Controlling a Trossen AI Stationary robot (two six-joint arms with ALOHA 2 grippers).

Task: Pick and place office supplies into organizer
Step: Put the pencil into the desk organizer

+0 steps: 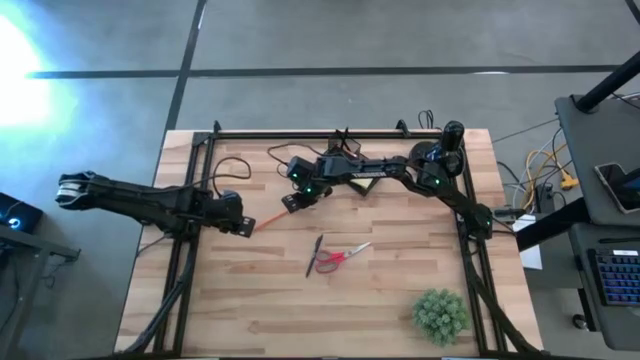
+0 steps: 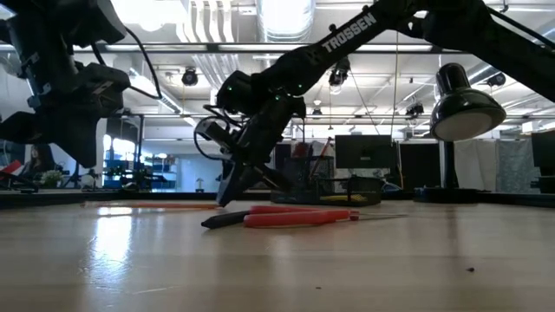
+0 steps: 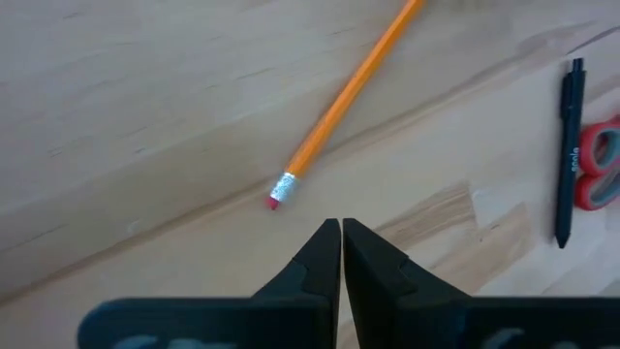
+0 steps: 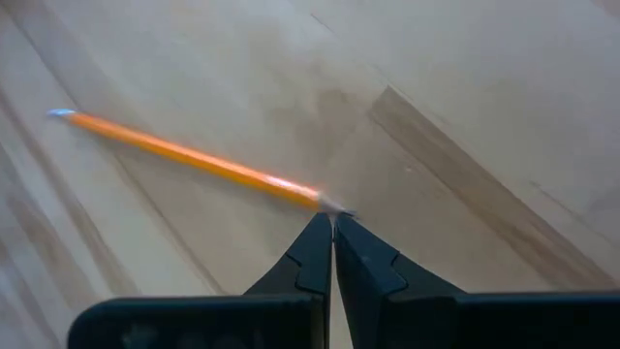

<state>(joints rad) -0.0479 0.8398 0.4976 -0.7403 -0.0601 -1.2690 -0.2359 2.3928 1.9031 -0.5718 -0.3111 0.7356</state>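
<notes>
An orange pencil (image 1: 270, 217) lies flat on the table between my two grippers. My left gripper (image 3: 341, 225) is shut and hovers just short of the pencil's eraser end (image 3: 281, 191). My right gripper (image 4: 332, 219) is shut, pointing down at the pencil's sharpened end (image 4: 325, 203). Red-handled scissors (image 1: 343, 257) and a black pen (image 1: 315, 255) lie side by side nearer the table's near edge. The black organizer (image 2: 334, 184) stands behind the right arm in the low view; in the high view that arm covers most of it. My right gripper's shut fingertips (image 4: 320, 233) come from above at a slant and stand right at the pencil's sharpened end (image 4: 325, 203). I cannot tell whether they touch it. The pencil lies flat on the table.
A small green plant (image 1: 440, 314) stands at the table's near right corner. A black desk lamp (image 2: 466, 104) and cables are at the far right. A black frame rail (image 1: 190, 210) runs along the table's sides. Bare wood lies along the near edge.
</notes>
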